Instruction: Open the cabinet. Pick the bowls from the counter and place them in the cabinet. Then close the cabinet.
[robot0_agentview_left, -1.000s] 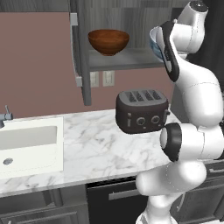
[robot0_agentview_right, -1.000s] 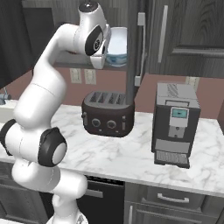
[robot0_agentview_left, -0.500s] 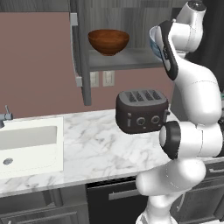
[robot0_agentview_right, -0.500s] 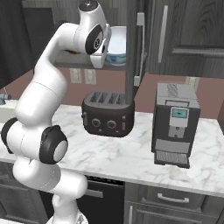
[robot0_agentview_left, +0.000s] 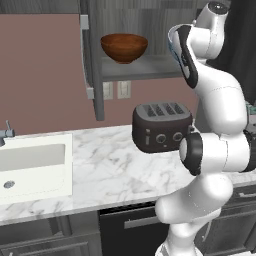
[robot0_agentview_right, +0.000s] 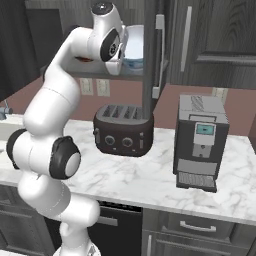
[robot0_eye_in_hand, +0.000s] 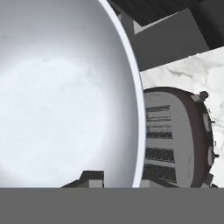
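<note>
Gripper (robot0_eye_in_hand: 89, 177): nearly shut, pinching the rim of the white bowl (robot0_eye_in_hand: 61, 92); two dark finger tips were visible at the bottom of the hand view, one against the bowl's inner wall and one just outside the rim.
White bowl: held high, at the level of the open cabinet (robot0_agentview_left: 92, 60), its pale blue outside peeking beside the arm's upper link in the right base view (robot0_agentview_right: 134, 55). It seemed to be at the mouth of the cabinet, over the grey shelf (robot0_agentview_left: 145, 70), but whether it touched the shelf could not be told.
Handling of white bowl: I judged it stiff, glossy and probably breakable, light enough for a rim pinch. The smooth glaze looked slippery, so a thin grip on the rim could let it swing or slide; the rim was the only practical place to take it.
Wooden bowl (robot0_agentview_left: 124, 47): already standing upright on the same shelf, to the left of the held bowl and apart from it.
Cabinet door (robot0_agentview_right: 156, 55): open, its silver handle towards the room.
Toaster (robot0_agentview_left: 162, 125): on the counter (robot0_agentview_left: 100, 170), below the raised hand.
Coffee machine (robot0_agentview_right: 200, 142): further right on the counter, well apart.
Sink (robot0_agentview_left: 30, 165): at the left end of the counter.
</note>
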